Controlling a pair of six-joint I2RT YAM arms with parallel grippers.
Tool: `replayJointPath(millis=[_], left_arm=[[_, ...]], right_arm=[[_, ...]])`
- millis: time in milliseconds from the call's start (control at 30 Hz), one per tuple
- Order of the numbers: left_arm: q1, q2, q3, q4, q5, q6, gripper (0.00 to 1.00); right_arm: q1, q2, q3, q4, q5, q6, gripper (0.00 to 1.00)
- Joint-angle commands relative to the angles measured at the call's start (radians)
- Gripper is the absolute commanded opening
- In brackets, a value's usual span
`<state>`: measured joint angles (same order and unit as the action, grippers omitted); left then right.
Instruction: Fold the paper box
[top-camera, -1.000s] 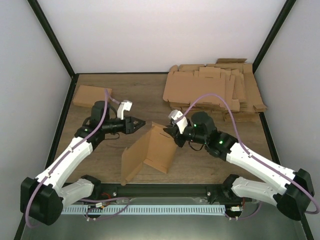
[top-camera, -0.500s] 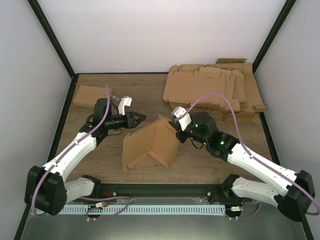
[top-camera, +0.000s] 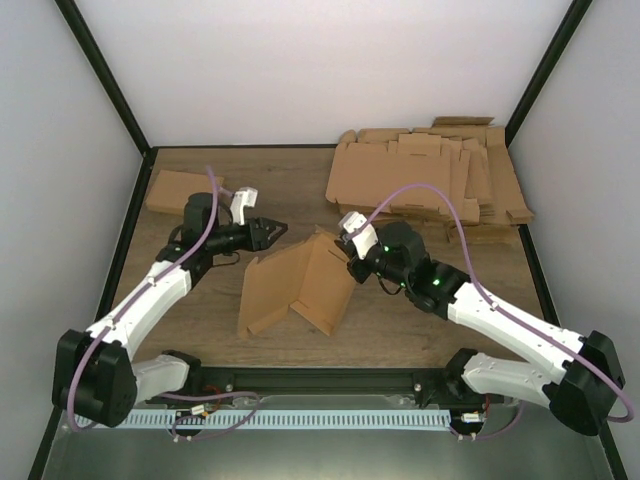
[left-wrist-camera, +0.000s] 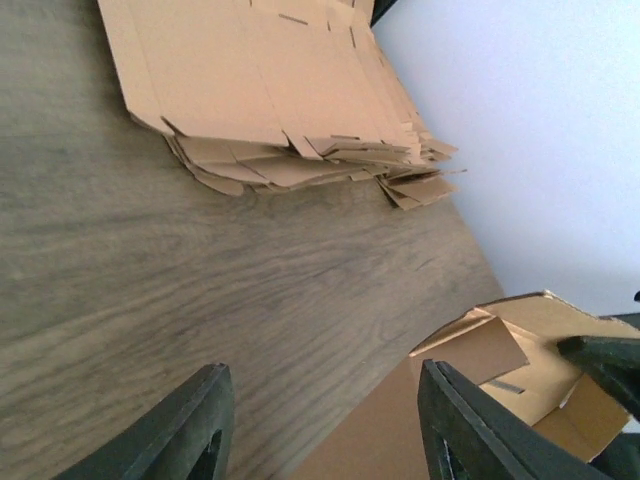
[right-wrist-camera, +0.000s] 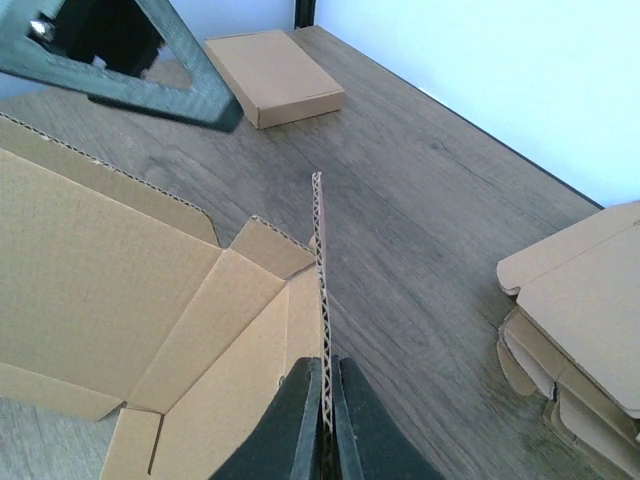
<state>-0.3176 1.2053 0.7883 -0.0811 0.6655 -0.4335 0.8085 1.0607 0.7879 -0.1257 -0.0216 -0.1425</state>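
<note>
- Top external view: high above and behind the arm bases, looking down and forward over the whole wooden table (top-camera: 290, 190) from afar.
- Left wrist view: low over the tabletop, facing the pile of cardboard sheets (left-wrist-camera: 260, 90) at the table's 2 o'clock.
- Right wrist view: very close on the paper box (right-wrist-camera: 120, 290), facing the flat closed carton (right-wrist-camera: 275, 75) at 10 o'clock.
- All three views share the paper box.

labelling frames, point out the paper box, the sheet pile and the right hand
paper box (top-camera: 322, 285): top view, middle of its right panel
sheet pile (top-camera: 420, 180): top view, middle of the top sheet
right hand (right-wrist-camera: 324, 378): right wrist view, midway between its fingertips
</note>
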Motion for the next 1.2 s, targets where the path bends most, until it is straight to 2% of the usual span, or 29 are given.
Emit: replayJointPath(millis=[0, 233, 333, 467, 600, 700, 900, 1000, 1167], left_arm=[[0.022, -0.073, 0.031, -0.041, -0.046, 0.074, 0.57], [0.041, -0.003, 0.032, 0.058, 0.052, -0.024, 0.59], [0.041, -0.017, 0.031, 0.066, 0.040, -0.024, 0.61], [0.048, -0.063, 0.061, -0.014, -0.010, 0.047, 0.65], [0.063, -0.135, 0.111, -0.141, -0.091, 0.115, 0.79], [0.063, -0.188, 0.153, -0.225, -0.121, 0.172, 0.83], [0.063, -0.154, 0.224, -0.366, -0.079, 0.235, 0.80], [0.063, -0.144, 0.232, -0.415, -0.034, 0.356, 0.80], [0.036, -0.090, 0.285, -0.478, -0.059, 0.444, 0.70]], right_arm=[[0.009, 0.002, 0.061, 0.017, 0.022, -0.022, 0.04], [0.009, 0.004, 0.116, -0.078, 0.063, -0.084, 0.05], [0.009, 0.016, 0.119, -0.083, 0.093, -0.091, 0.05], [0.011, 0.048, 0.122, -0.068, 0.124, -0.080, 0.05], [0.041, 0.084, 0.129, -0.045, 0.189, -0.101, 0.04], [0.088, 0.132, 0.156, -0.049, 0.262, -0.129, 0.04], [0.106, 0.176, 0.191, -0.045, 0.291, -0.136, 0.04], [0.106, 0.168, 0.195, -0.038, 0.273, -0.137, 0.04], [0.105, 0.164, 0.200, -0.041, 0.254, -0.134, 0.04]])
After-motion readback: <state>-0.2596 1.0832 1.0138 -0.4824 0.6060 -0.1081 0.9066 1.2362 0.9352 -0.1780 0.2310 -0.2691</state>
